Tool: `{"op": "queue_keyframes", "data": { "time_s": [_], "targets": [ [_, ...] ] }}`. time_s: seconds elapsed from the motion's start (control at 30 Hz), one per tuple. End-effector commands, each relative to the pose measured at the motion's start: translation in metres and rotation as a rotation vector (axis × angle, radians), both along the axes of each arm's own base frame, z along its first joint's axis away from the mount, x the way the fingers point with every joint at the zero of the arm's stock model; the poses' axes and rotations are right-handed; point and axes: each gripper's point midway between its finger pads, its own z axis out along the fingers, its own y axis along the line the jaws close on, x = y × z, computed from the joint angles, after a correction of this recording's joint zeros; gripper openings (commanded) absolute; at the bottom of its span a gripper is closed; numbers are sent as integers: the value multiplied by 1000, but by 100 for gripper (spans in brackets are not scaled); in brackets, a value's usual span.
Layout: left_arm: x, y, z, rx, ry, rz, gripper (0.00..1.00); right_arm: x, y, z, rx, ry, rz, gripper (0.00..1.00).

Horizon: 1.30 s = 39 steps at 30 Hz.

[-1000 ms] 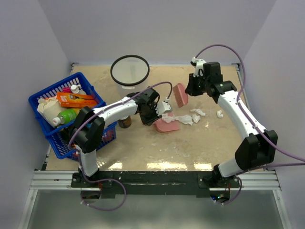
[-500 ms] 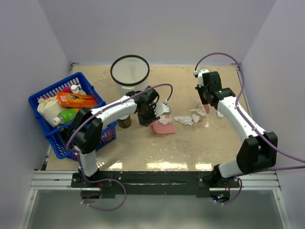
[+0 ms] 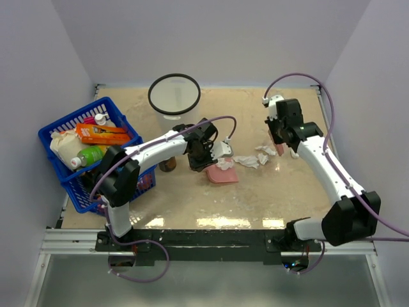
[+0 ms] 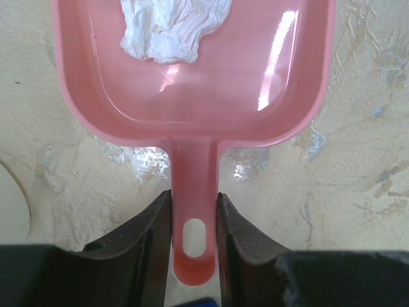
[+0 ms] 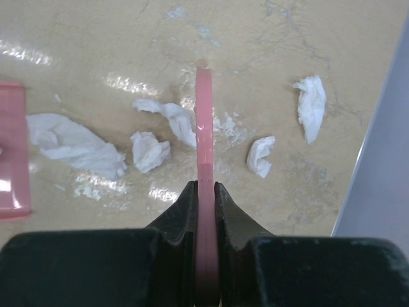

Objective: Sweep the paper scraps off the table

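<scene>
My left gripper (image 4: 194,220) (image 3: 206,153) is shut on the handle of a pink dustpan (image 4: 255,77) (image 3: 222,174), which lies flat on the beige table (image 3: 192,198). One white paper scrap (image 4: 169,29) sits in the pan. My right gripper (image 5: 204,192) (image 3: 279,135) is shut on a thin pink sweeper (image 5: 204,121), seen edge-on with its tip down at the table. Several paper scraps lie around it: a large one (image 5: 70,144) by the pan's mouth, two (image 5: 150,151) (image 5: 176,118) left of the sweeper, and two (image 5: 261,155) (image 5: 311,105) on its right.
A blue basket (image 3: 83,153) full of groceries stands at the left. A brown jar (image 3: 167,164) sits beside it. A round black-rimmed bin (image 3: 174,94) stands at the back. The grey side wall (image 5: 383,160) runs close to the rightmost scraps.
My right gripper has swung the sweeper from above the middle of the table to the right and down among the scraps. The dustpan has shifted only slightly.
</scene>
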Motion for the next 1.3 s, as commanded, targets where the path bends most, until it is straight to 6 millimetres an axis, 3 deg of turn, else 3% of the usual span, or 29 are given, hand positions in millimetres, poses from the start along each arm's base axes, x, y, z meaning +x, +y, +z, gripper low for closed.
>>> {"op": "queue_keyframes", "data": {
  "time_s": [0.0,0.17,0.3,0.37,0.53,0.67,0.8,1.03,1.27],
  "targets": [
    [8,-11,9,-20,-22,7,0,-27,17,-6,77,54,75,0],
    [11,-17,6,-19,-22,-3,0,-30,22,-27,91,91,90,0],
    [12,-21,2,-16,-16,-7,0,-25,38,-39,106,102,139,0],
    [11,-22,1,-15,-15,-10,0,-24,54,-40,153,119,175,0],
    [14,-29,-1,-19,-18,-13,0,-40,121,-27,324,164,353,0],
    [19,-32,-2,-22,-25,-12,0,-55,147,-11,448,204,397,0],
    [21,-33,-3,-29,-41,-10,0,-59,149,2,474,193,406,0],
    [20,-28,-3,-66,-99,-2,0,-60,125,13,372,122,372,0],
    [16,-21,-1,-78,-118,-4,0,-33,97,23,362,47,250,0]
  ]
}}
